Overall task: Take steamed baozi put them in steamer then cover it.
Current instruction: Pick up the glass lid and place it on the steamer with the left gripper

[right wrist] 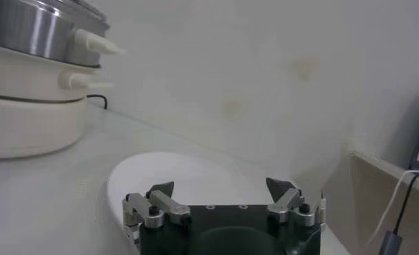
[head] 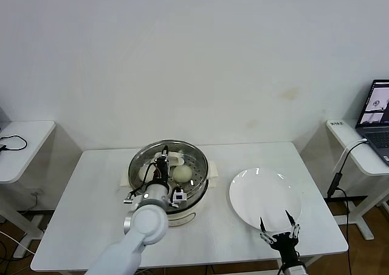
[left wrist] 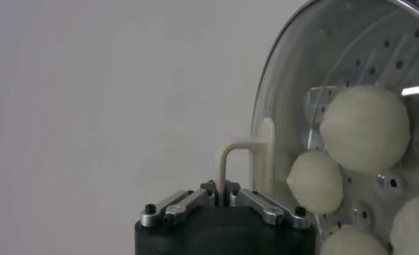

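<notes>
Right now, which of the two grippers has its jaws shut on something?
The left gripper, over the steamer, jaws clamped on the cover handle; the right gripper hangs open beside the plate.

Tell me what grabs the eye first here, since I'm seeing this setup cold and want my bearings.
The steamer at the table's middle draws the eye: the left pincer is shut on the handle of the glass cover over the pot, with the steamed baozi visible through the glass. To its right lies a bare white plate. The right pincer hangs open at the plate's near edge.
</notes>
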